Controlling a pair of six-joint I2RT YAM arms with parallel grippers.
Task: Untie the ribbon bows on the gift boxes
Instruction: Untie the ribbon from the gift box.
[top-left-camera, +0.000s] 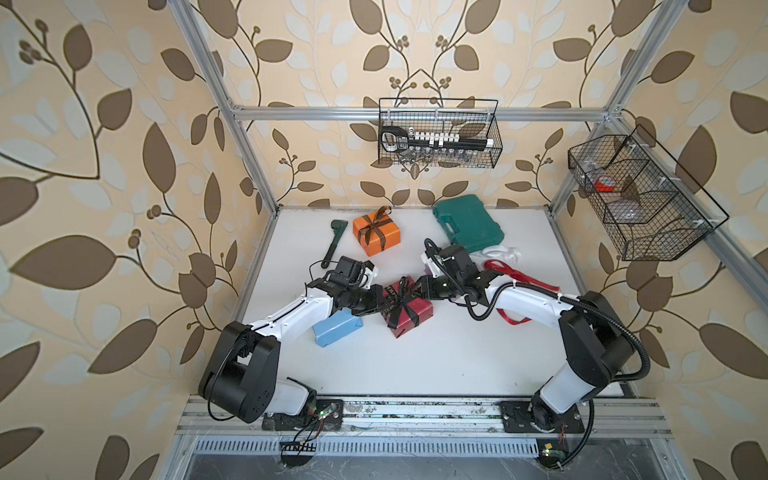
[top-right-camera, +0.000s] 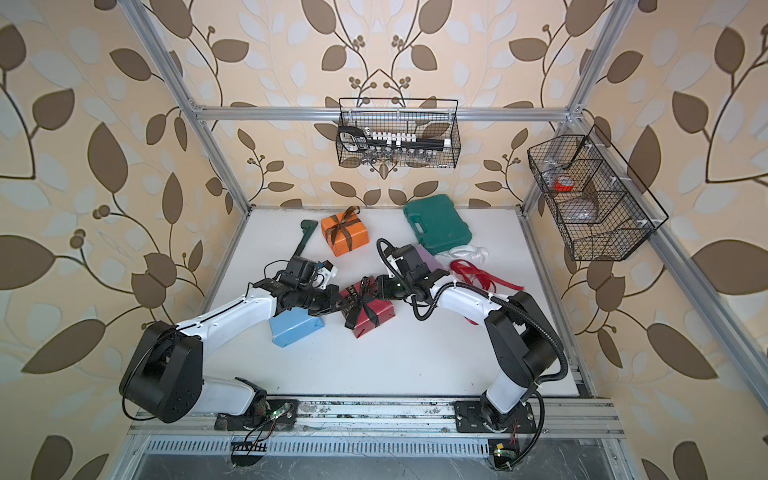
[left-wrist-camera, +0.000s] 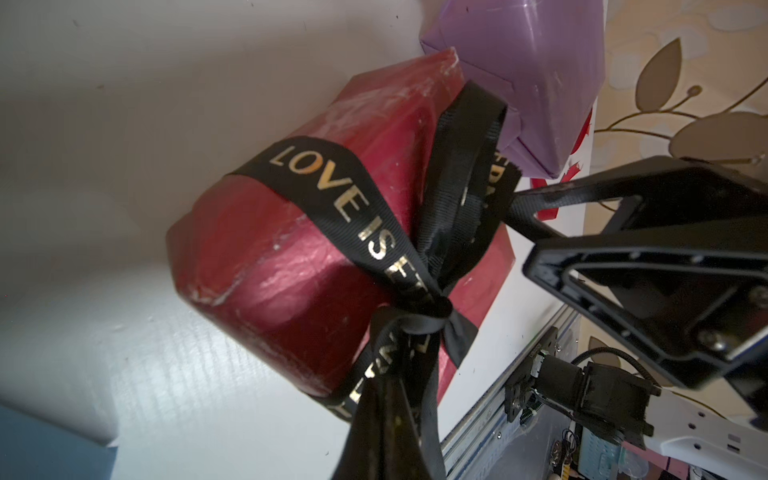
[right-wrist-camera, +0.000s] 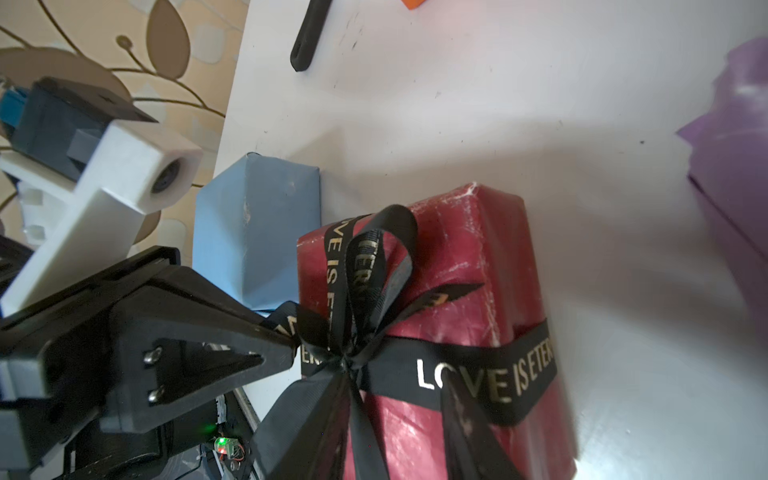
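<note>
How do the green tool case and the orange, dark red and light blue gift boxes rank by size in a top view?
1. green tool case
2. orange gift box and dark red gift box, alike, unranked
Unsure: light blue gift box, partly under the left arm

- On the black ribbon (left-wrist-camera: 332, 183) around the dark red box (left-wrist-camera: 266, 266), gold capital letters say "LOVE IS ET"; after that the words go into the knot.
- In the right wrist view the same band (right-wrist-camera: 478, 374) reads "LOVE IS ETER", and there the edge of the box cuts it.
- One loop of the bow shows "ETER", and a hanging tail shows "ERN".
- In a top view I can read only a fragment, "TER", on the ribbon (top-left-camera: 386, 309).
- The black plate (left-wrist-camera: 532, 374) on the rail has small print, but I cannot read it.
</note>
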